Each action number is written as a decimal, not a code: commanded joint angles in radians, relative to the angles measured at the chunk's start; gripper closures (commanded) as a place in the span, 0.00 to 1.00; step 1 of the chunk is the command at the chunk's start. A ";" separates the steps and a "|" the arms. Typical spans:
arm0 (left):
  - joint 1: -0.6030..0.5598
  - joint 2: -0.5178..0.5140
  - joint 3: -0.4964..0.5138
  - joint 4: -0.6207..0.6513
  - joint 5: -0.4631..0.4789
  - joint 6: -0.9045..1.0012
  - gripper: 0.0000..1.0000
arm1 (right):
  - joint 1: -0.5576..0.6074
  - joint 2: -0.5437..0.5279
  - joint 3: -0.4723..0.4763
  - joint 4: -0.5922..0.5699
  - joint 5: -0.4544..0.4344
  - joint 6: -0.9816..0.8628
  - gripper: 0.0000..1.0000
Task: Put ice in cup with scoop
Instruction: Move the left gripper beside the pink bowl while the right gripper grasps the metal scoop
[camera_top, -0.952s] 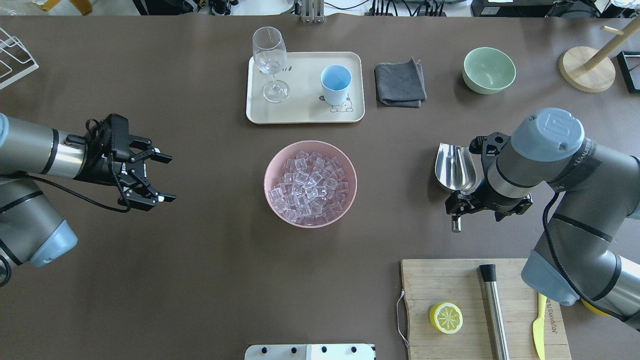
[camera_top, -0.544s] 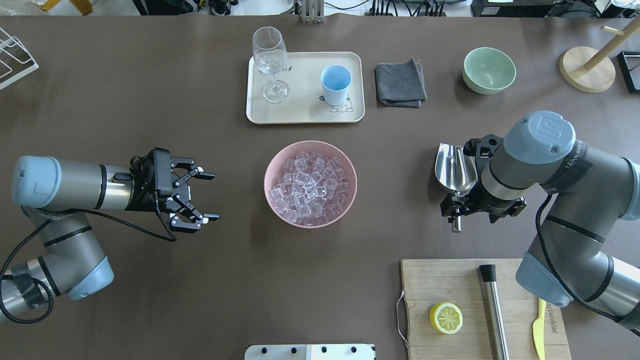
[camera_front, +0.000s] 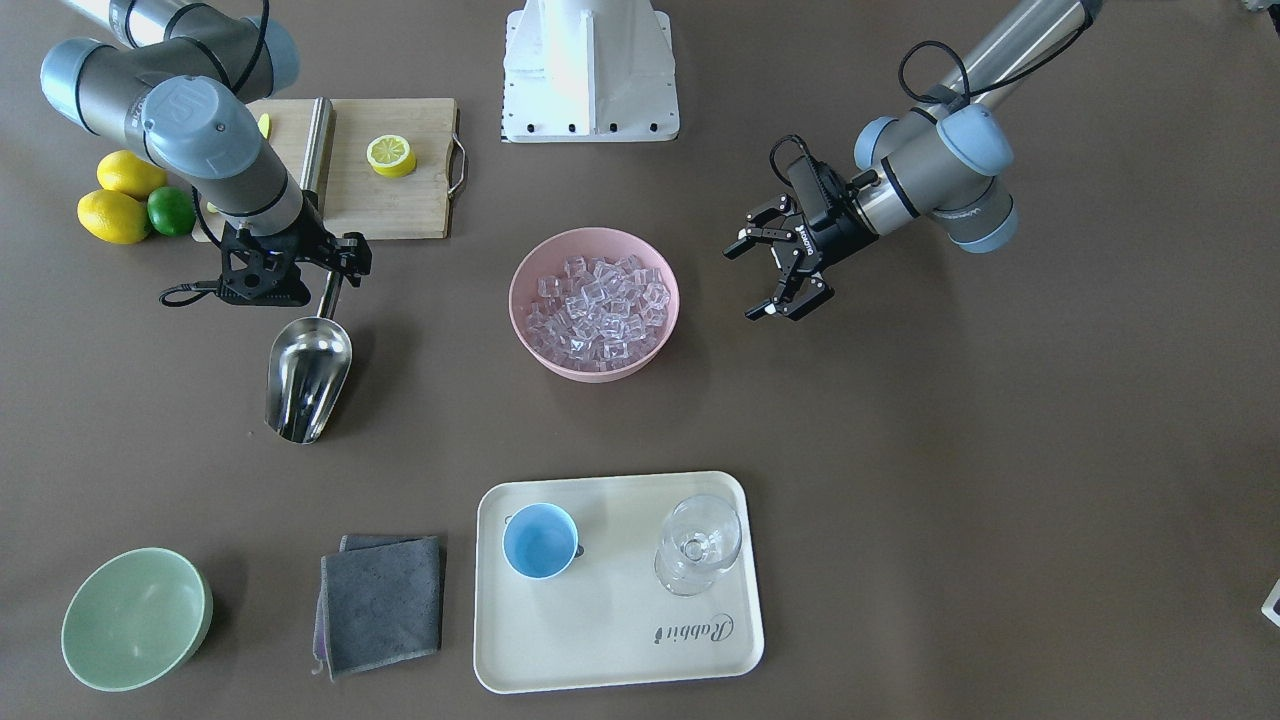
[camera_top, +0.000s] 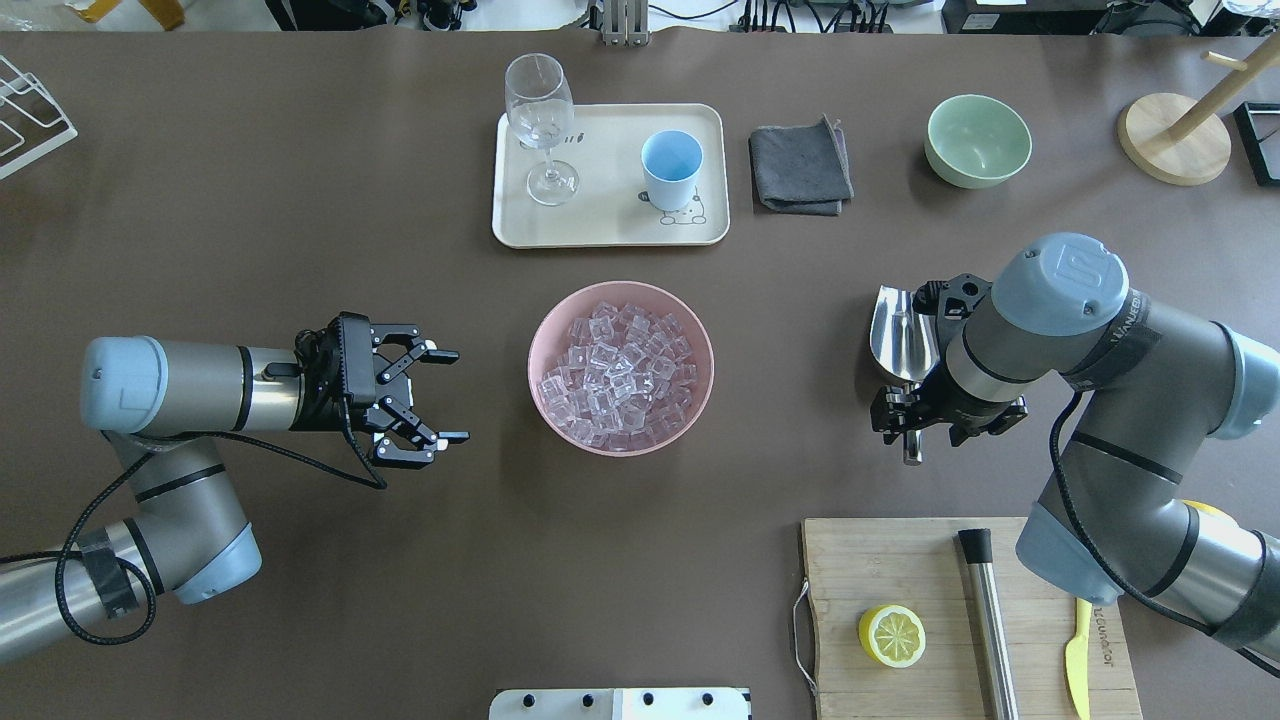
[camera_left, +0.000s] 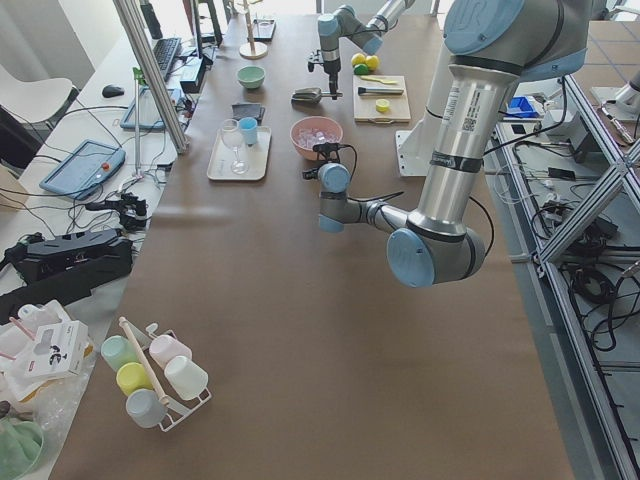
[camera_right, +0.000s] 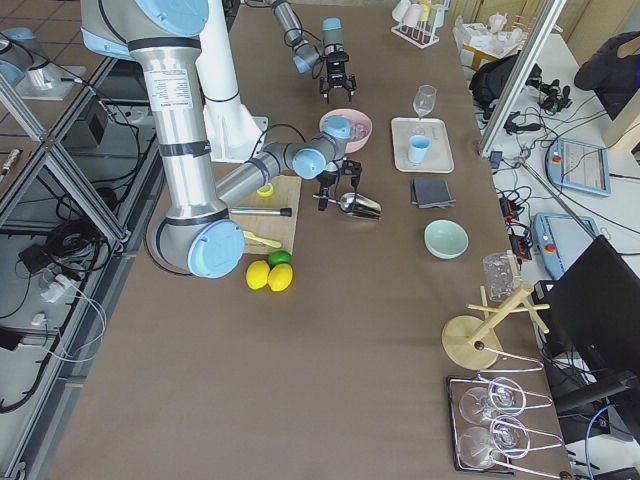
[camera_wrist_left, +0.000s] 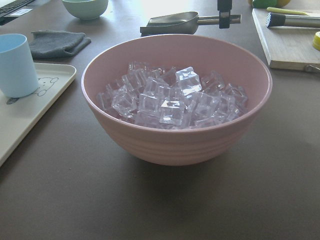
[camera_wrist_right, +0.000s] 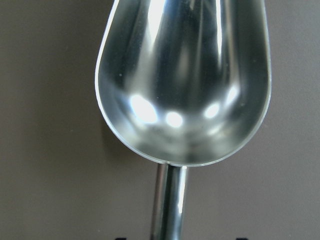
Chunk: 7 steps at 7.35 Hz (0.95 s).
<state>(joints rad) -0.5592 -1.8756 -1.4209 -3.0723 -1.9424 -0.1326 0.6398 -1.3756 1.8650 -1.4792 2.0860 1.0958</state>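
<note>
1. A long brown table (camera_top: 300, 150) in a cluttered lab carries everything; a pink bowl (camera_top: 536, 345) sits at its centre, and a cream tray (camera_top: 610, 215) lies toward the far edge.
2. The ice (camera_top: 620, 365) is heaped in the pink bowl, many clear cubes; none of it is in any other vessel.
3. The cup (camera_top: 671, 165), light blue, stands upright and empty on the tray, near the tray's right edge; a stemmed glass (camera_top: 541, 125) stands at the tray's left edge.
4. The scoop (camera_top: 905, 335) lies on the table between the bowl and the right edge, trough up and empty; its slim handle points toward the near edge.
5. The right gripper (camera_top: 912, 425) hangs over that handle, jaws spread with a finger on either side, not pinching it.
6. The left gripper (camera_top: 458, 396) hovers just left of the bowl without touching it, jaws wide, holding nothing.
7. The step in hand appears to be picking up the scoop; no ice has been moved yet.
8. The next move likely calls for closing squarely on the handle; the thin round metal may twist in the grip, so a firm, centred pinch matters before lifting toward the bowl.
</note>
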 joint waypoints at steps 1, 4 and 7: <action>0.001 -0.031 0.019 0.003 0.031 -0.002 0.02 | -0.002 -0.002 0.000 0.022 0.006 0.009 0.29; 0.011 -0.096 0.088 0.006 0.031 -0.004 0.02 | -0.003 -0.005 0.003 0.022 0.014 0.044 0.41; 0.016 -0.108 0.106 0.007 0.030 -0.005 0.02 | -0.003 -0.007 0.002 0.022 0.011 0.047 0.41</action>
<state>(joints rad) -0.5450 -1.9747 -1.3277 -3.0657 -1.9135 -0.1372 0.6366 -1.3816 1.8683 -1.4573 2.0989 1.1389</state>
